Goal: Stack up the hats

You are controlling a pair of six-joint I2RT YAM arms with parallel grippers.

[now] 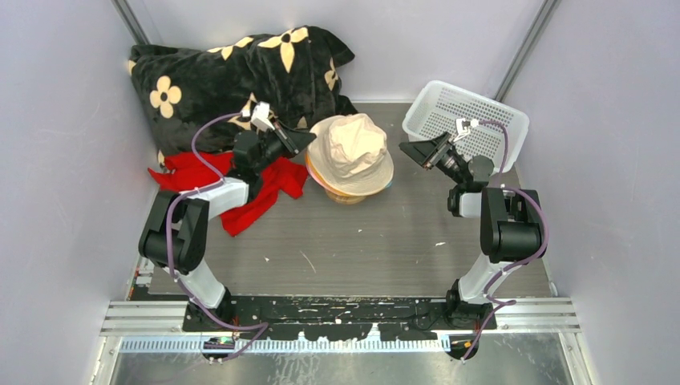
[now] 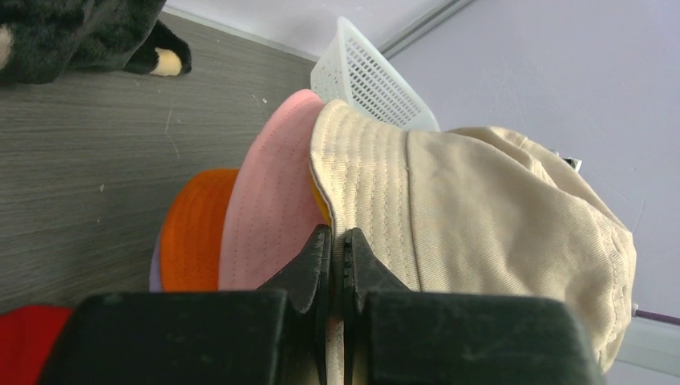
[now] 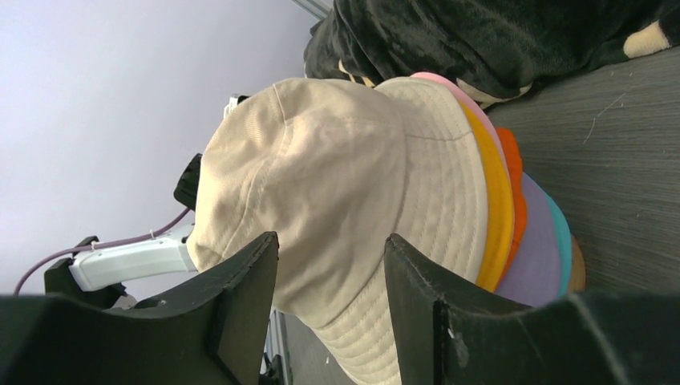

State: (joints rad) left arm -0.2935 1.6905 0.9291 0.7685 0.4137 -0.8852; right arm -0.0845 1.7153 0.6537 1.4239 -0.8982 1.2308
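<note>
Firmly, left gripper (image 2: 337,241) nips beige hat (image 2: 481,216) brim — right gripper (image 3: 330,239) apart

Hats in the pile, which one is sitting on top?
The beige hat: its whole crown shows, while the pink hat, yellow hat, orange hat, lavender hat and teal hat show only brim edges beneath it.

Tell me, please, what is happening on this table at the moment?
Two robot arms are stacking bucket hats. The beige hat tops a pile showing pink, yellow, orange, lavender and teal brims beneath. The left pincer is shut on its brim; the right pincer is open, just short of the hat. A red cloth, flowered blanket and white basket lie nearby.
</note>
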